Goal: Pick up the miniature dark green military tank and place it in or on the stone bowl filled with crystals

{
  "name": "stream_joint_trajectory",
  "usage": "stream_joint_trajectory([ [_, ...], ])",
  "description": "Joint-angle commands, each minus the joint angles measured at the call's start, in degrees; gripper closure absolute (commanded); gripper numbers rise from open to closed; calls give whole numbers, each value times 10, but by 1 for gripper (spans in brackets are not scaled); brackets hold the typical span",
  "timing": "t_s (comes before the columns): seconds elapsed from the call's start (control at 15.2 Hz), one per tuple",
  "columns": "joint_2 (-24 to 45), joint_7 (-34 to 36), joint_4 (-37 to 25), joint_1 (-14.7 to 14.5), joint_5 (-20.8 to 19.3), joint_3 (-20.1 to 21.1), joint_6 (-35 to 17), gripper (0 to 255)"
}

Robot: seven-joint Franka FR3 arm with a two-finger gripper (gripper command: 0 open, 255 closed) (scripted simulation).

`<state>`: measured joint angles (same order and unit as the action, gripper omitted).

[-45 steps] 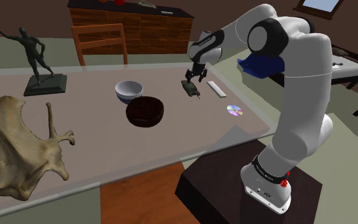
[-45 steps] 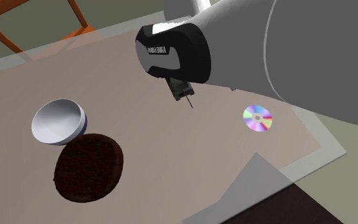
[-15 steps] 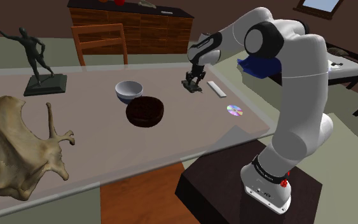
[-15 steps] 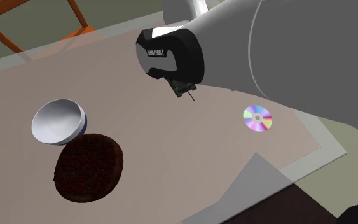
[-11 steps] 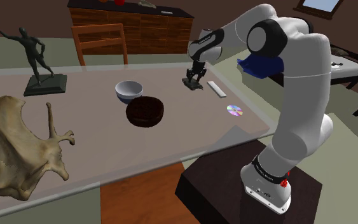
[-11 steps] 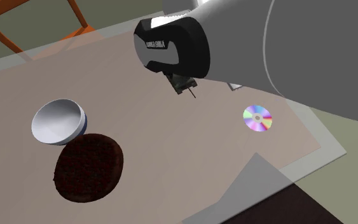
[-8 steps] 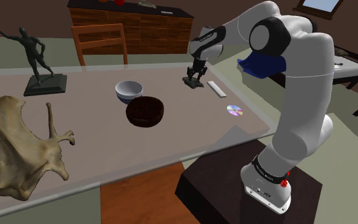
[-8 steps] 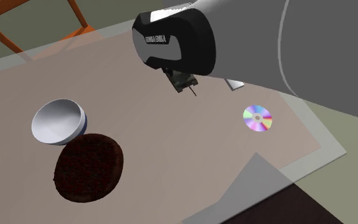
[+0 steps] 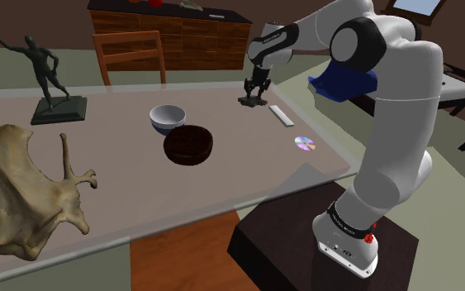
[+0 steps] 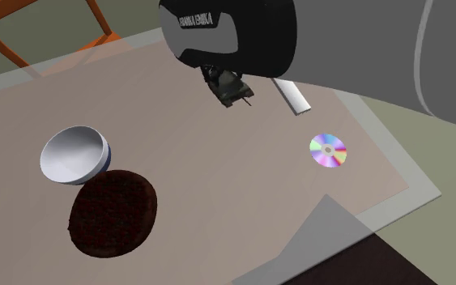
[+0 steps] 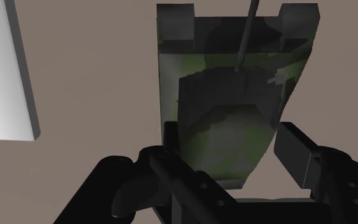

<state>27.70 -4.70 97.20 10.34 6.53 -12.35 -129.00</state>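
Clamps gripper [image 11: 228,143] jaws across dark green tank [image 10: 230,85] flanks, likely for steady carrying toward dark bowl [image 9: 189,145], well apart.

Tank [image 11: 228,127] matt, mottled green; disc [image 10: 328,151] glossy, iridescent; table [image 9: 139,194] smooth, matt.

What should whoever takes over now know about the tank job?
Gripper: shut on the tank, close to the white bar. I cannot tell whether the tank is off the table.
Dark bowl: on the table beside the white bowl, with no tank in it.
Done: grasp.
Left: lift, carry over to the dark bowl, set the tank in it, release.
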Motion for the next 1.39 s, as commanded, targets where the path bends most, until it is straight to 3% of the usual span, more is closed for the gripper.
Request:
stream_joint_trajectory([
  [0.0, -10, 0, -2, 0, -2, -2, 11, 255],
  [0.73, -42, 6, -37, -3, -12, -7, 78, 255],
  [1.32, -117, 123, 56, -87, -47, 17, 58, 255],
])
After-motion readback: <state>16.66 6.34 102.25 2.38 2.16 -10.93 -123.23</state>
